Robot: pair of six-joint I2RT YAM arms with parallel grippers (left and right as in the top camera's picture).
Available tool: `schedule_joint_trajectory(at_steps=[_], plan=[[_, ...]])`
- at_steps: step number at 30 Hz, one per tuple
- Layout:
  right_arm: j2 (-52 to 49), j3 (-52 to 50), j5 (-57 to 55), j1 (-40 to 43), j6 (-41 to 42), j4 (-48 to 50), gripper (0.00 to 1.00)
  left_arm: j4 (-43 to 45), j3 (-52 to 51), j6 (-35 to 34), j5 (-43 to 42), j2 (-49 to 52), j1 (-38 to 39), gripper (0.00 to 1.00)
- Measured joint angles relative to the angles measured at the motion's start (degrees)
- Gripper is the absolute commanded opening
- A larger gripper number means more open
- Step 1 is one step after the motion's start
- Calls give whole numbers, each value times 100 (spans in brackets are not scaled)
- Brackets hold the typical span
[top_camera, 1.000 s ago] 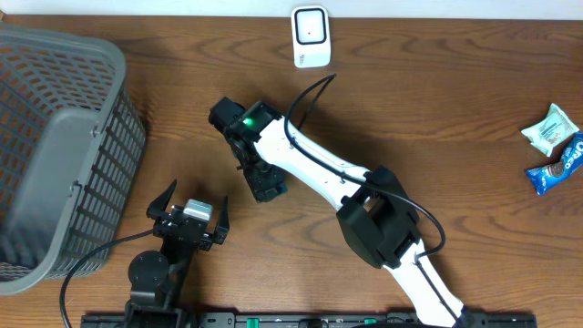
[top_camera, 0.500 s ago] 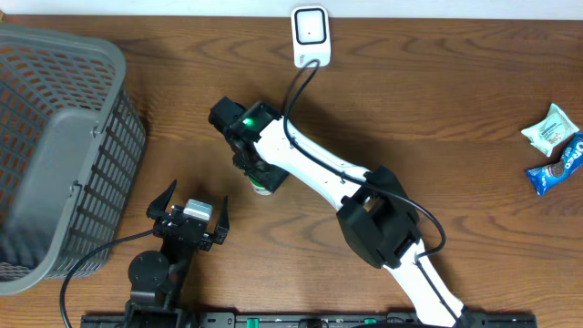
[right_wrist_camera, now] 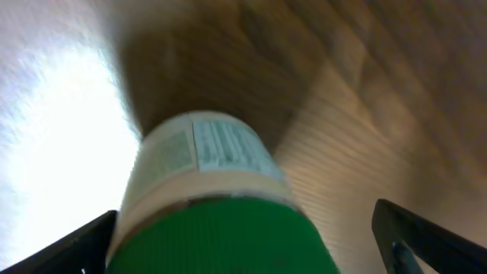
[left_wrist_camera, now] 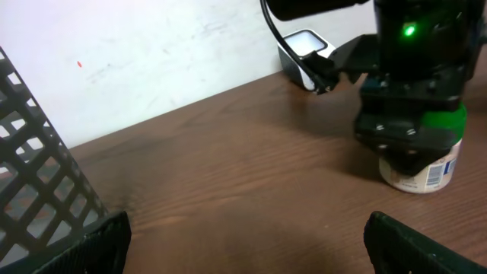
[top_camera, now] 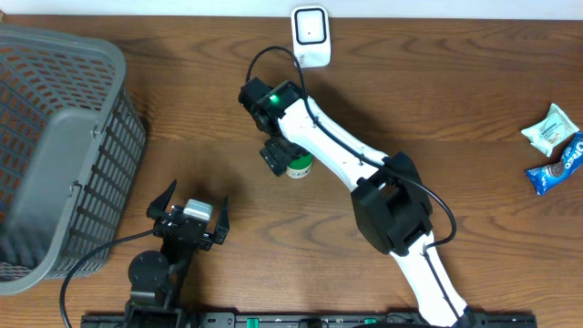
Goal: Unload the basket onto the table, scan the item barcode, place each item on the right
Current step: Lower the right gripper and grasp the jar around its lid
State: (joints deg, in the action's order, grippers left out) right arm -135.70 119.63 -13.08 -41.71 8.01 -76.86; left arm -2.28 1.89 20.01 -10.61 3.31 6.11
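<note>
Right gripper (top_camera: 282,159), spread wide, straddles the upright green-lidded jar (top_camera: 300,168) from above, apparently unclamped; scanner (top_camera: 311,35) just beyond; left gripper (top_camera: 199,192), open and empty, sits farther.

A brown wood-grain counter (top_camera: 455,82) runs back to a plain white wall (left_wrist_camera: 152,53), faintly scuffed, with soft even light over both.

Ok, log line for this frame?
right gripper: open, straddling jar | jar: upright on table, apart from scanner | left gripper: open, empty | scan: not done
</note>
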Motion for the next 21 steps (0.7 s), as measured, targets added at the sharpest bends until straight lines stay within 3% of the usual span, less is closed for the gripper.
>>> schedule_joint_trajectory(at_steps=[4, 11, 15, 21], plan=[[-15, 697, -90, -37, 251, -785, 99, 0, 0, 0, 2, 2, 0, 98], [13, 2059, 629, 13, 2026, -1593, 99, 0, 0, 0, 2, 2, 0, 98], [20, 1895, 1027, 201, 2787, -1360, 99, 0, 0, -2, 2, 0, 0, 98], [15, 800, 1211, 426, 3193, -815, 99, 0, 0, -2, 2, 0, 0, 98]])
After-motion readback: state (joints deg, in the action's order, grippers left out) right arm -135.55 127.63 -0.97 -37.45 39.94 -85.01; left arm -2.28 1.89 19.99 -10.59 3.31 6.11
